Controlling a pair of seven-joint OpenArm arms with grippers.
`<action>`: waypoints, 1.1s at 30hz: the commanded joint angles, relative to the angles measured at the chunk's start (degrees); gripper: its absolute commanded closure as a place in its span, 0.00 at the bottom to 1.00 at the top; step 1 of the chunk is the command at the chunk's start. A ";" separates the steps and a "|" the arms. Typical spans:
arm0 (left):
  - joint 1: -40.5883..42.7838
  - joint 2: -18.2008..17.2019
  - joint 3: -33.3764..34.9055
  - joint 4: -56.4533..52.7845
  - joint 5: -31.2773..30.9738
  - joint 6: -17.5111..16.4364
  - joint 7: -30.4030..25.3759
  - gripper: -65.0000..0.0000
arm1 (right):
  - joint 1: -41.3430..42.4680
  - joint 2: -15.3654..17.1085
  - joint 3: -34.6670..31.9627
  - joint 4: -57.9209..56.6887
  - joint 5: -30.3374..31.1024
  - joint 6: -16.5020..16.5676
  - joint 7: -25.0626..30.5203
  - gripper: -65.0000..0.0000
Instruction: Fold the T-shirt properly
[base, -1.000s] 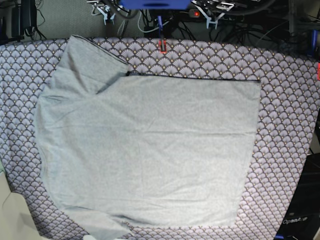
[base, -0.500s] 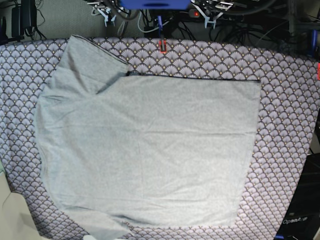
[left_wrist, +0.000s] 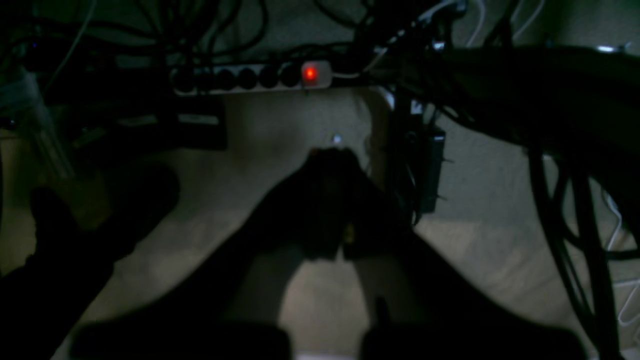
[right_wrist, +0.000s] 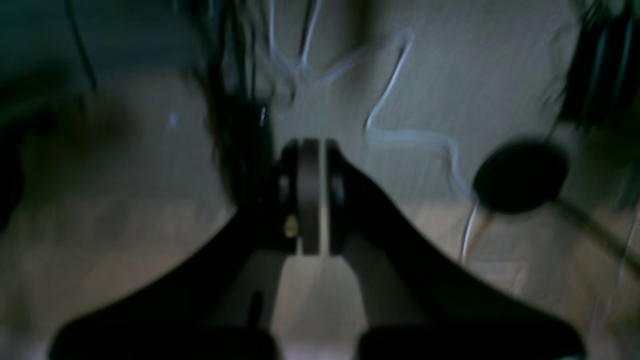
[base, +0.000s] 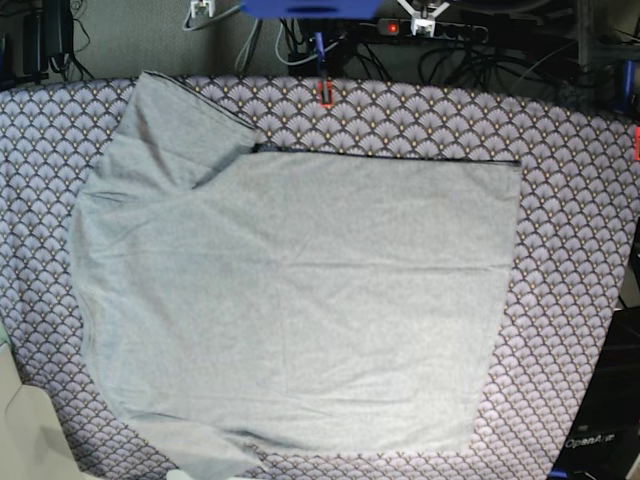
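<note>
T-shirt (base: 290, 300) lies spread flat across the middle of the desk (base: 580, 250), one sleeve toward the far left corner. It looks light, soft and limp; pinch it at hem corners or sleeve. Left end effector (left_wrist: 340, 200) and right end effector (right_wrist: 310, 195) are both clenched, empty, off the desk.

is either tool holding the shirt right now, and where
No. The T-shirt lies flat, untouched. The left tool is shut on nothing; the right tool is nearly shut, with no cloth in it.
</note>
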 joint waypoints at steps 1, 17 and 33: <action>0.25 -0.42 0.05 0.01 0.17 -0.08 -1.77 1.00 | -1.85 0.68 0.08 0.26 0.23 -0.54 2.32 1.00; 15.02 -6.39 -0.30 0.01 -0.27 -0.25 -40.01 1.00 | -21.45 3.41 0.08 24.52 0.23 -0.54 34.41 1.00; 38.85 -7.36 0.05 34.25 -7.57 -0.17 -49.95 1.00 | -42.90 2.44 4.91 72.17 0.06 -0.45 25.53 1.00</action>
